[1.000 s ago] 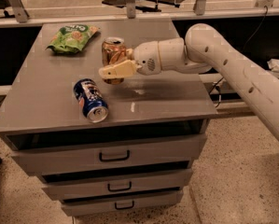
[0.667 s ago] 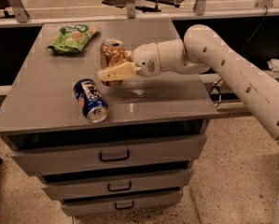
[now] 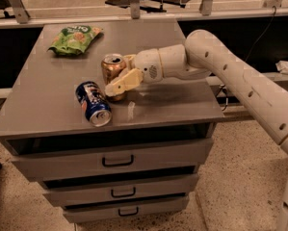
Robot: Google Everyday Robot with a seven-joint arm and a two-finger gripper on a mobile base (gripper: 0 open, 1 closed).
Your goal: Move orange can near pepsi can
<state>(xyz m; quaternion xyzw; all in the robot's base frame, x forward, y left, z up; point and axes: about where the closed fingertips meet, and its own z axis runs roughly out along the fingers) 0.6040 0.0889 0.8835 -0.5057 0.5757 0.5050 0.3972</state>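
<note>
The orange can stands upright near the middle of the grey cabinet top. My gripper reaches in from the right and is open around it, with one cream finger across its front and the other behind it. The pepsi can lies on its side just to the front left of the orange can, with a small gap between them and its silver end facing the front edge.
A green chip bag lies at the back left of the top. Three drawers sit below the front edge. My white arm spans the right side. A rail and a dark gap run behind the cabinet.
My gripper has carried the orange can toward the front of the top, closer to the pepsi can. The pepsi can and the chip bag have not moved.
</note>
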